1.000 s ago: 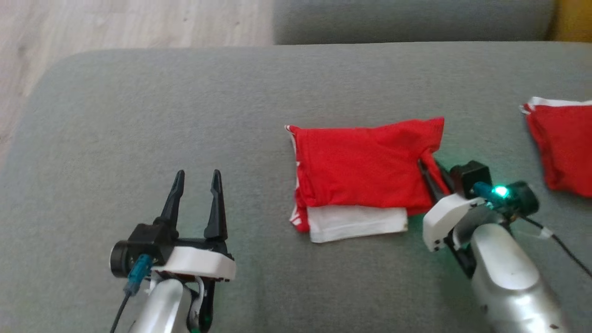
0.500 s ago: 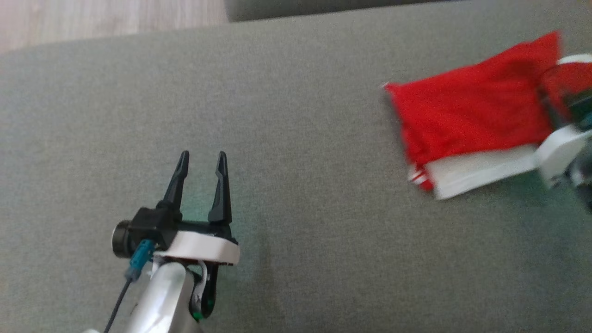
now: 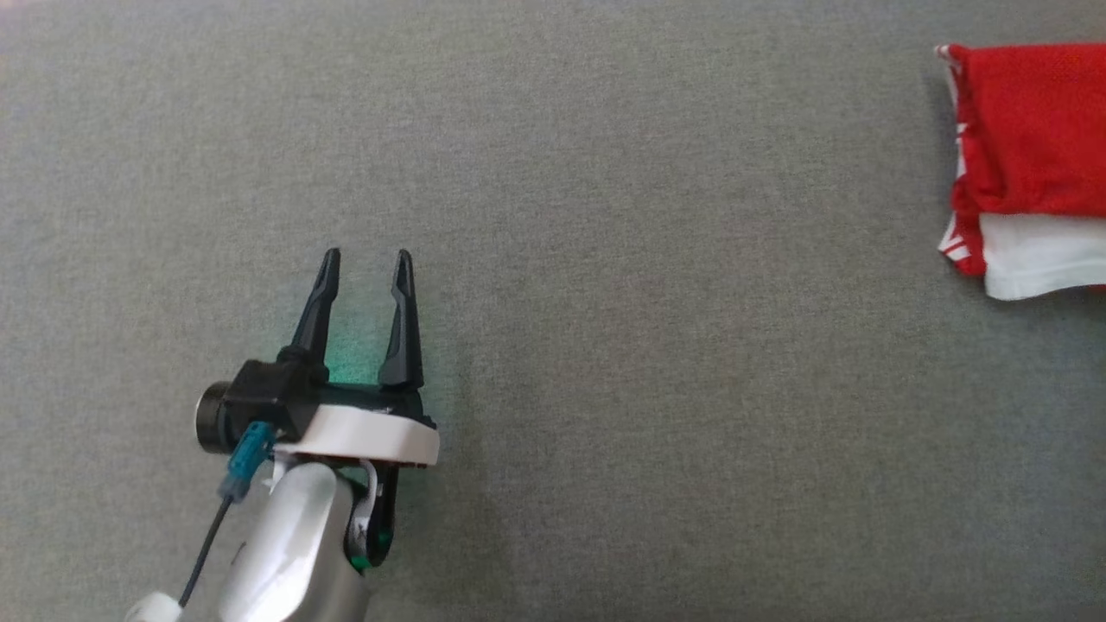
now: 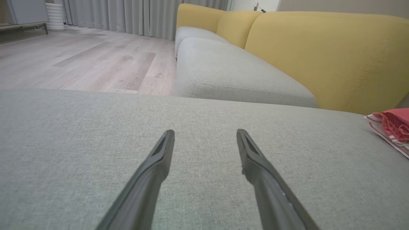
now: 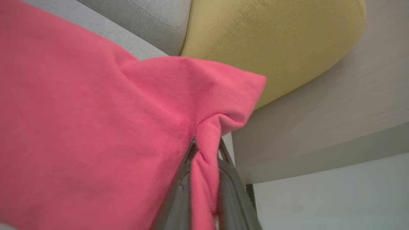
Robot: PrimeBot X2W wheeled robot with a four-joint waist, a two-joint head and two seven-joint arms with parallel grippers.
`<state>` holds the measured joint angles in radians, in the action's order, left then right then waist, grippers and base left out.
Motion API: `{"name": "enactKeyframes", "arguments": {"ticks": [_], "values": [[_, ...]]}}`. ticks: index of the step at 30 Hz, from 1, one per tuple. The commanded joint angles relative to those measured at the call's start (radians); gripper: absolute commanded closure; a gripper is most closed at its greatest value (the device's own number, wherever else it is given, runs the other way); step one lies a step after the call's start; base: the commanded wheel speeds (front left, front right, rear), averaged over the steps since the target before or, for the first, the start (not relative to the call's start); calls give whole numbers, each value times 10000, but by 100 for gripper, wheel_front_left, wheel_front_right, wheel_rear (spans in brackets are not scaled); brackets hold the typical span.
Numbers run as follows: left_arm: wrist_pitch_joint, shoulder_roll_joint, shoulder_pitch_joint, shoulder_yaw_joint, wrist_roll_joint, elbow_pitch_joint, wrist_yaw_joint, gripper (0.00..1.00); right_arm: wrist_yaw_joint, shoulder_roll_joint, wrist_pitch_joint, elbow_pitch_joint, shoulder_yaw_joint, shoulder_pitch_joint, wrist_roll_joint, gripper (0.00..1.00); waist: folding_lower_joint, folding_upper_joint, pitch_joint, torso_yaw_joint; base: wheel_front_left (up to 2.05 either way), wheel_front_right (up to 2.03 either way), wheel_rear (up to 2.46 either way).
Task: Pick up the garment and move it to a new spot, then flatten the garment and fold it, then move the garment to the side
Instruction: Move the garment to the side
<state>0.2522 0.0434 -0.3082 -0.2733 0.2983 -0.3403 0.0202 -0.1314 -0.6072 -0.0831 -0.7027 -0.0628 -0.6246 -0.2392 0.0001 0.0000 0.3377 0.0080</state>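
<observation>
Grey sofa seat [image 3: 605,363] | right gripper [image 5: 206,145] clenched on corner of folded garment [image 3: 1028,130], likely for carrying aside | left gripper [image 3: 367,259] spread, empty

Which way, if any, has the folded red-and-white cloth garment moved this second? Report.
Yes, rightward: the garment now has more grey sofa cushion left of it.

A grey sofa seat [image 4: 64,143] meets yellow back cushions [image 4: 335,54], with pale wood floor [image 4: 80,60] and curtains [image 4: 127,16] beyond.

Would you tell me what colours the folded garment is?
Red garment with a white layer, best in the head view.
</observation>
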Motion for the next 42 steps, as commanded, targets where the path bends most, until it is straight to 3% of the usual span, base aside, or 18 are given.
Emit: {"name": "enactKeyframes", "arguments": {"ticks": [1,4,5,6,7,20,24,34,37,42], "values": [[95,68,-298,376,-105,326,-45,0,7,-378,-43,295,-156,16,-147,100,-1,0,65,28,0,0,0],[95,68,-329,416,-126,318,-69,0,7,-246,-69,387,-451,47,-345,100,-1,0,110,28,0,0,0],[95,68,-343,425,-133,298,-76,0,7,-179,-55,447,-552,46,-431,54,-1,0,103,25,0,0,0],[95,68,-343,425,-133,298,-76,0,7,-179,-55,447,-552,46,-431,54,-1,0,103,25,0,0,0],[95,68,-353,428,-138,280,-80,0,7,-98,-61,502,-639,54,-515,0,-1,0,83,20,0,0,0],[95,68,-30,525,-52,229,10,0,7,1117,33,2138,-786,87,-683,0,-1,0,-1281,15,0,0,0],[95,68,160,582,-73,298,56,0,7,1874,388,3201,-644,363,-124,0,-1,0,-1879,171,0,0,0],[95,68,925,858,-166,581,118,0,7,4999,1443,5753,-244,2416,1987,0,-1,0,-2923,584,0,0,0],[95,68,1130,903,-211,650,72,0,7,5426,1989,5841,44,3350,2404,0,-1,0,-3053,708,0,0,0],[95,68,1521,927,-246,748,15,0,7,5560,2965,5214,393,4647,3124,0,-1,0,-3245,876,0,0,0]]}}
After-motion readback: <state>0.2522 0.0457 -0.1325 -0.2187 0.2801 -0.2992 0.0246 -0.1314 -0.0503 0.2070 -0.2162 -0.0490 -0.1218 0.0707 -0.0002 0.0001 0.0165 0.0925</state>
